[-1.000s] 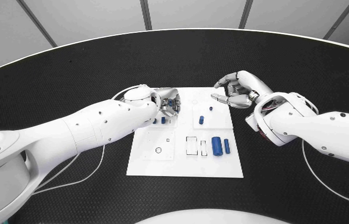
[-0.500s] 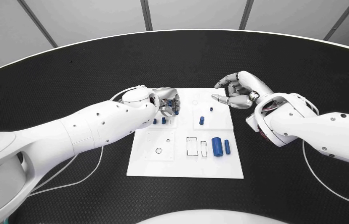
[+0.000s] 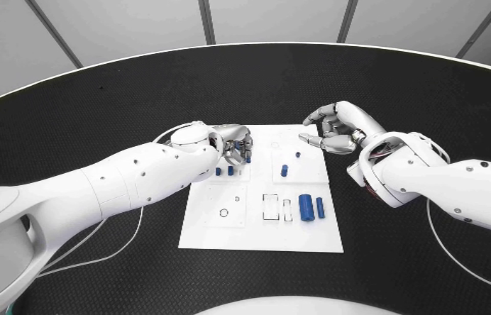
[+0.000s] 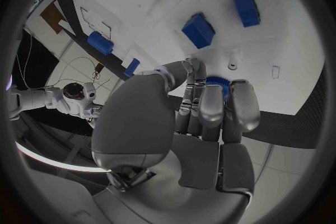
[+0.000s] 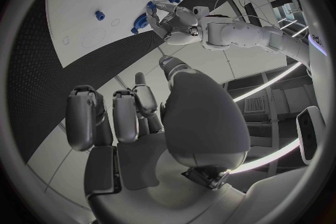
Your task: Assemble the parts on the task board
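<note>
From the head view, a white board (image 3: 260, 219) lies in the middle of a round black table (image 3: 123, 102), with the left hand (image 3: 233, 143) curled over the board's far left part and the right hand (image 3: 333, 132) hovering just past its far right corner. 2 blue cylinders (image 3: 306, 206) lie loose on the near right of the board, beside 2 outlined slots that look unfilled; 2 small pegs (image 3: 284, 168) sit toward the far middle, and 2 blue blocks (image 3: 223, 170) sit just under the left hand. My guess is that the assembly is only partly done, with the cylinders and the slots left to deal with. The board sits well clear of the table rim, so there is open black surface on every side for the arms to swing. In the left wrist view, the left hand's fingers are closed around a small ribbed blue part (image 4: 217, 82), held just above the board near those 2 blocks. In the right wrist view, the right hand (image 5: 133, 117) has its fingers loosely curled with nothing in them, off the board's edge over bare table.
</note>
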### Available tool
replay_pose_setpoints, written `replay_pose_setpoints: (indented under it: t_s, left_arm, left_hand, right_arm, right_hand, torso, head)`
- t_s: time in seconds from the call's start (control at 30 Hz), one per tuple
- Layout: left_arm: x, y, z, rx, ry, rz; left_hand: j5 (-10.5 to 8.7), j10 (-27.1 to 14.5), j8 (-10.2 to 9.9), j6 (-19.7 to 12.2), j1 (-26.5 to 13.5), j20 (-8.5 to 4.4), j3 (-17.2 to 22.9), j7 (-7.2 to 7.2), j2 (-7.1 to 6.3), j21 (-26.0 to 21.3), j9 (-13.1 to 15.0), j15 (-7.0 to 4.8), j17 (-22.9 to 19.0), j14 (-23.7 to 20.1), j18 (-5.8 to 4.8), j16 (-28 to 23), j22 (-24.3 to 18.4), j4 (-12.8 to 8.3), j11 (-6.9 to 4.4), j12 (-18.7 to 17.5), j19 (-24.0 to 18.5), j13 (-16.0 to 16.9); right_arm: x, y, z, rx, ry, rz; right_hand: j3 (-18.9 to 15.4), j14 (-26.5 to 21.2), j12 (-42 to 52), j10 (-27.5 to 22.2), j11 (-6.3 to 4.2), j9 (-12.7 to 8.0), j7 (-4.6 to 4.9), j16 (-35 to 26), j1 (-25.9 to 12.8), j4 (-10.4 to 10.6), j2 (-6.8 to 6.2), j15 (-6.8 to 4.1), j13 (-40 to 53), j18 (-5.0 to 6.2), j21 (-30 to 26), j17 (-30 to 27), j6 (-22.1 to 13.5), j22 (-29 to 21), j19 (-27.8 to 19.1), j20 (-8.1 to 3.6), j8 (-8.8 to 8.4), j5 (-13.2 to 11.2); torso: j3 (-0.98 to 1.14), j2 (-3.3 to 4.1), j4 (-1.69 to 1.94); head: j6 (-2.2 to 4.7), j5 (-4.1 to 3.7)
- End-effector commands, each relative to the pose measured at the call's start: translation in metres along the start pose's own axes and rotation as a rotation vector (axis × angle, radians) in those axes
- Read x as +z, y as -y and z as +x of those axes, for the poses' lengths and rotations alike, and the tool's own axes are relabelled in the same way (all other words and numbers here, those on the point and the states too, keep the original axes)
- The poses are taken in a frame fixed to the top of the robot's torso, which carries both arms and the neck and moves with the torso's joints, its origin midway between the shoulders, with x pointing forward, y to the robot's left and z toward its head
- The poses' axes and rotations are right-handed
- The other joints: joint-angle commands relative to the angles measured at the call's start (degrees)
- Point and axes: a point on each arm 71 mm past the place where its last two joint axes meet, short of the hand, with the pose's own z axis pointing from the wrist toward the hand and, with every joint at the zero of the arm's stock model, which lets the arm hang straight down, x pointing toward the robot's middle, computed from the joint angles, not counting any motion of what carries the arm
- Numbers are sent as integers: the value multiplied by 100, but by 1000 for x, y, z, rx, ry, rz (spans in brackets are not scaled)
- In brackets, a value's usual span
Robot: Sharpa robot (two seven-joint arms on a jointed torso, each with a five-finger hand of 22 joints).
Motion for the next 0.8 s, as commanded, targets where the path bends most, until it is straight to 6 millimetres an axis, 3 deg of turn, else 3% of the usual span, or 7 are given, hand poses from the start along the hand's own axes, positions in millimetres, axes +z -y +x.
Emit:
replay_pose_setpoints:
  t_s: [0.03, 0.2, 0.37, 0.8]
  left_arm:
    - [0, -1, 0, 0, -1, -8]
    - [0, -2, 0, 1, -6, -13]
    - [0, -2, 1, 0, -10, -11]
    - [-2, -3, -1, -37, 8, -5]
  left_hand:
    - [-39, 48, -34, 35, -60, -9, -12, 1, -16, 8, -3, -29, -3, -7, -113, 33, -16, 14, 2, -60, 27, -19]
    - [-32, -48, -162, -117, -120, 17, -39, 64, -97, -15, -48, 12, -18, -10, -108, 38, -50, -13, 58, -197, 0, -47]
    - [-22, -253, -384, -436, -275, 90, -179, 140, -316, -54, -131, 94, -30, -16, -98, 56, -105, -8, 155, -393, -37, -99]
    - [-13, -333, -446, -439, -597, 151, -770, 173, -447, -112, -136, 137, -50, -33, -81, 98, -180, 266, 191, -485, -63, -76]
  right_arm:
    - [0, 0, 0, 0, 1, 0]
    - [0, 0, 0, 0, 1, 1]
    - [0, 1, -1, 0, 2, 1]
    - [0, 2, -1, -2, 3, 3]
  right_hand:
    - [30, 246, 20, 42, 15, -7, -13, -6, 20, -6, 21, -36, 8, 30, 3, 58, 8, 951, 112, -29, 35, 37]
    - [30, 246, 20, 42, 15, -7, -13, -6, 20, -6, 21, -36, 8, 30, 3, 58, 8, 951, 112, -29, 35, 37]
    - [30, 246, 20, 42, 15, -7, -13, -6, 20, -6, 21, -36, 8, 30, 3, 58, 8, 951, 112, -29, 35, 37]
    - [35, 247, 9, 37, 13, -9, -14, -12, 18, -7, 10, -39, -5, 31, -6, 54, 11, 946, 111, -32, 38, 59]
  torso:
    - [2, 6, 3]
    - [4, 3, 1]
    - [3, 2, 0]
    - [0, 4, 2]
  head:
    - [3, -4]
    - [9, -2]
    - [4, 3]
    - [21, 2]
